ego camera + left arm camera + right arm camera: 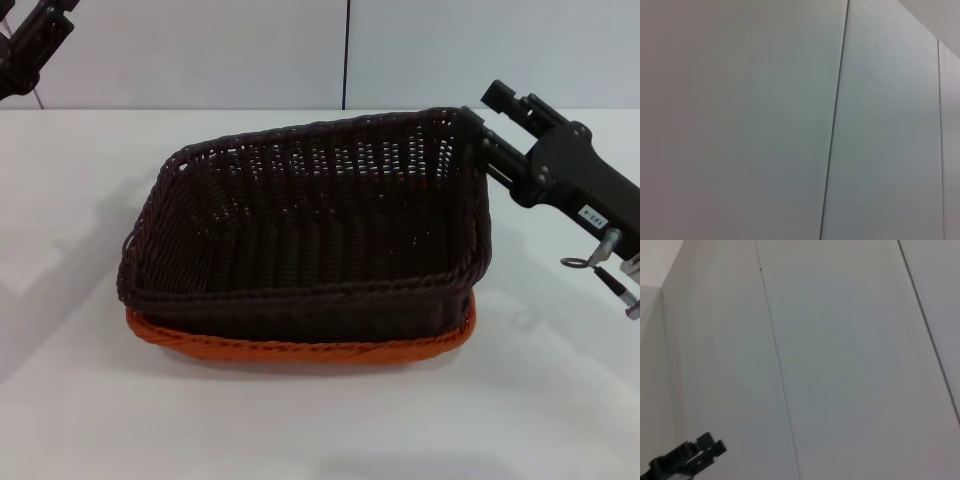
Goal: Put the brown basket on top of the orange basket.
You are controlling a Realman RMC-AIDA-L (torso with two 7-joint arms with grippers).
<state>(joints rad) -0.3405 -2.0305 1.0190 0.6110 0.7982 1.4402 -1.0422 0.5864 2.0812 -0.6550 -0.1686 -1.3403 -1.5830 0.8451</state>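
The brown basket (pixel 310 225) sits tilted inside the orange basket (pixel 300 345). The right gripper (pixel 480 150) is open near its far right corner; the left gripper (pixel 35 40), its jaw state unclear, is parked high.

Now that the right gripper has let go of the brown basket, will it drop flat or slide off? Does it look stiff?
The brown basket probably stays tilted in the orange basket: its near side already sits inside that rim, and only the corner at the right gripper is raised. It looks stiff, keeping its shape while tilted. The open weave suggests it is light, so a nudge might shift it.
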